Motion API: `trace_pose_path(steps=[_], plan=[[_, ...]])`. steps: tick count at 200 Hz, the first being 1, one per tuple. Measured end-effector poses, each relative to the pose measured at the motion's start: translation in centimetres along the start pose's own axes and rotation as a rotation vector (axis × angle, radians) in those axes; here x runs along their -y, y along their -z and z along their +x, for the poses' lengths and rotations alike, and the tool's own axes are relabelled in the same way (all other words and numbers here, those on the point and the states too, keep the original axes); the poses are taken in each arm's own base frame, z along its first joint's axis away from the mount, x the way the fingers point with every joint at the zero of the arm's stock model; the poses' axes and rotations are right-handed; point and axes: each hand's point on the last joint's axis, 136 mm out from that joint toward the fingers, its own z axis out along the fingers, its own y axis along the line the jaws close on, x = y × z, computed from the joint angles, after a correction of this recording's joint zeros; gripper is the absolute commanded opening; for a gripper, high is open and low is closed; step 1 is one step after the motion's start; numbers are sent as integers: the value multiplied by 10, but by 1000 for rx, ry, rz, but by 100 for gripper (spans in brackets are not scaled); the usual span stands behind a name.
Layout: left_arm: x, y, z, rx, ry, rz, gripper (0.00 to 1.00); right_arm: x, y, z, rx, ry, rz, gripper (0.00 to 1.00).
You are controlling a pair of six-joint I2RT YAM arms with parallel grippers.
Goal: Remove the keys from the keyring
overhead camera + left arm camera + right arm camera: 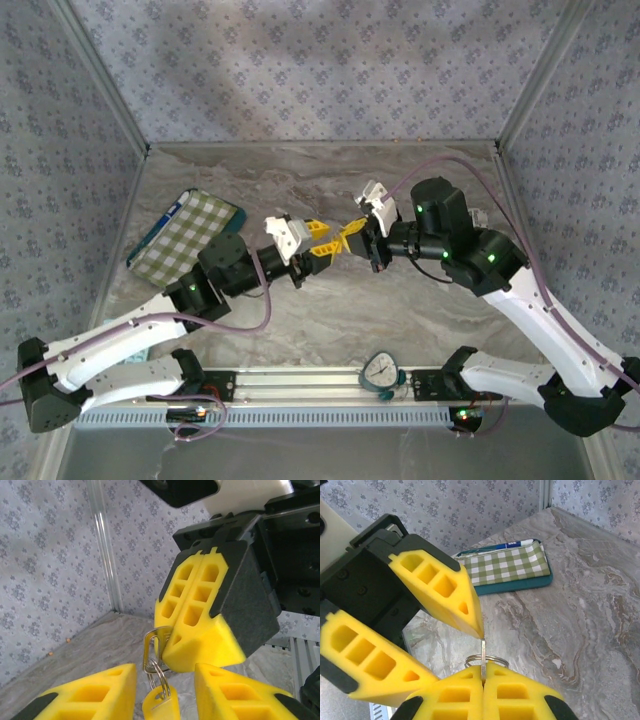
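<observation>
My two grippers meet tip to tip above the middle of the marble table. The right gripper (352, 236) (483, 669) is shut on a flat silver key (154, 641) (483, 652), seen edge-on between its yellow pads (200, 615). A steel keyring (158, 672) (492, 658) hangs through that key's slot. From the ring dangles a small yellow-headed key (161, 707). My left gripper (318, 240) (165, 680) is open, its fingers (100, 695) standing either side of the yellow head with gaps on both sides.
A green checked pouch on a teal tray (185, 238) (507, 565) lies at the table's left, a pen along its far edge. A small round timer (381, 371) sits on the rail between the arm bases. Patterned walls close in three sides.
</observation>
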Motion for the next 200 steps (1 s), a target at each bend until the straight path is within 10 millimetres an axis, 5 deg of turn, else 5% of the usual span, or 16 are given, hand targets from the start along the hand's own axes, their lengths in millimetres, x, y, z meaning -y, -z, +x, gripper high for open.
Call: trace_pose_path(steps=[19, 59, 145, 200], plan=[[0, -2, 3, -15, -2, 1, 27, -1, 1, -2, 3, 6, -1, 0], [-4, -5, 7, -36, 0, -17, 0, -1, 2, 2, -13, 3, 8, 0], [-7, -4, -4, 13, -7, -37, 0, 12, 3, 0, 14, -139, -25, 0], [-8, -3, 11, 11, -6, -48, 0, 16, -9, 10, 28, -289, -124, 0]])
